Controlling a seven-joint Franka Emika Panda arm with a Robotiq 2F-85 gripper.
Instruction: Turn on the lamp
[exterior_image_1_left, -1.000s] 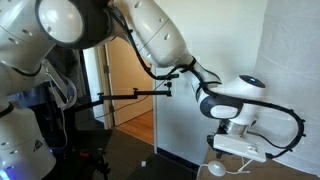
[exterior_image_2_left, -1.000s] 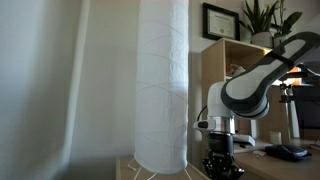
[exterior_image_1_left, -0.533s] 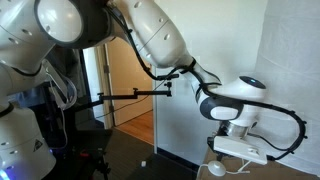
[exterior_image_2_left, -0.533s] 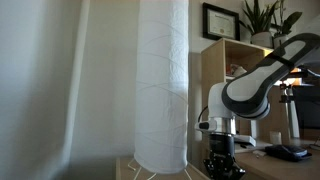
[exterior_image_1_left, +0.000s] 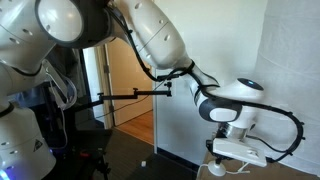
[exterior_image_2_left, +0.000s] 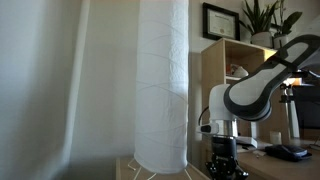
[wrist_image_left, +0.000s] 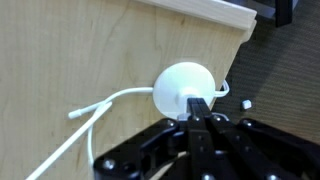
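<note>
The lamp's tall off-white textured fabric shade (exterior_image_2_left: 162, 80) fills the middle of an exterior view. Its round white disc switch (wrist_image_left: 181, 88) lies on the light wood tabletop in the wrist view, with the white cord (wrist_image_left: 105, 104) running off to the left. The switch also shows low in an exterior view (exterior_image_1_left: 215, 169). My gripper (wrist_image_left: 198, 105) is shut, its black fingertips pressed together over the middle of the switch. In both exterior views the gripper (exterior_image_1_left: 222, 160) (exterior_image_2_left: 218, 165) points straight down near the tabletop.
A raised light wood edge runs just behind the switch. A wooden shelf unit (exterior_image_2_left: 225, 60) with a framed picture and a plant stands behind the arm. A thin black arm with a small black device (exterior_image_1_left: 135, 94) reaches across the doorway.
The arm has dropped slightly, bringing the shut gripper a little lower toward the switch. The lamp has not moved.
</note>
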